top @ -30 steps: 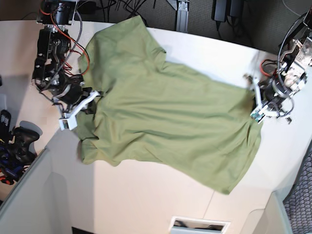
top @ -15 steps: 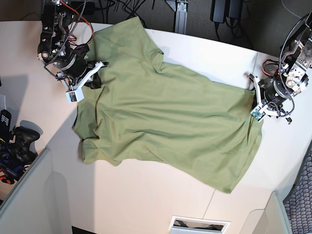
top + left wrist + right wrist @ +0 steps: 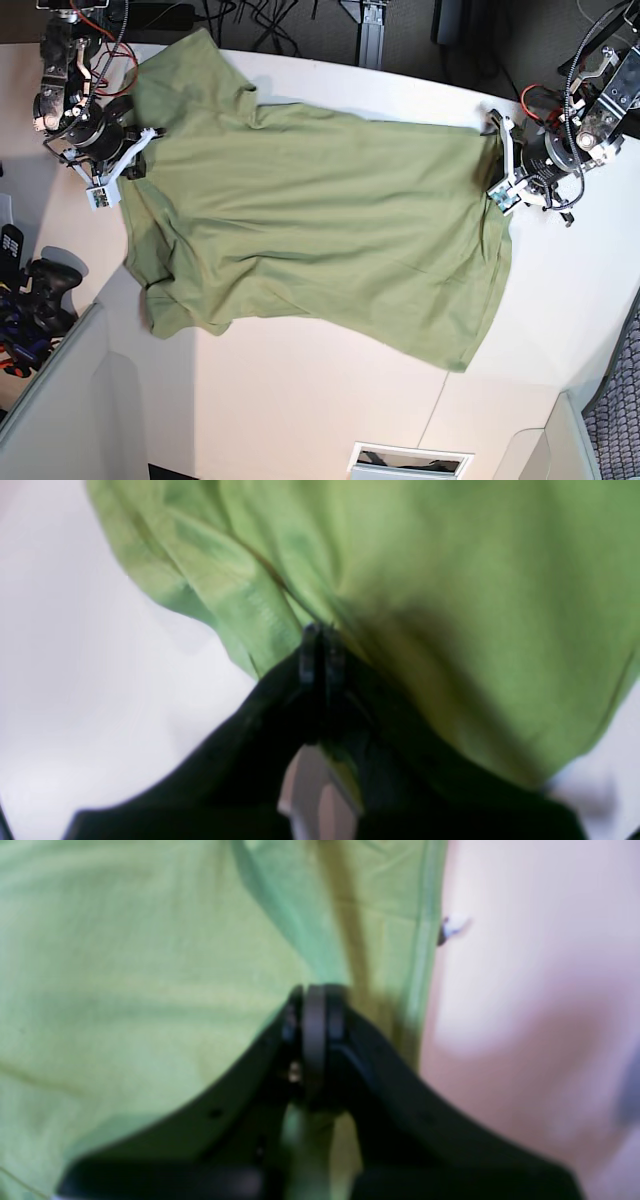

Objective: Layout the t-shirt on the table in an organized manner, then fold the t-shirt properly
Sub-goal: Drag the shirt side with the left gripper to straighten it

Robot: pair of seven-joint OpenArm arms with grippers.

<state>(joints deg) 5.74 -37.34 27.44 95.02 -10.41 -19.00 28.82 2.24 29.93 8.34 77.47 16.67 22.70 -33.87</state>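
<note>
Table [image 3: 300, 400] holds t-shirt [image 3: 320, 240] lengthwise left-right.

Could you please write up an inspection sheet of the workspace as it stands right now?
Surface: white table, curved edge, thin dark seam.
Job's things: olive t-shirt spread across the table, wrinkled, not yet folded.
Clutter: dark controller-like object beside the table's edge.
Grippers: left gripper shut on the t-shirt's edge; right gripper shut on the opposite edge.
Cables: red and black wires on the arms; dark cables behind the table.
Surroundings: slotted opening at the near edge.
</note>
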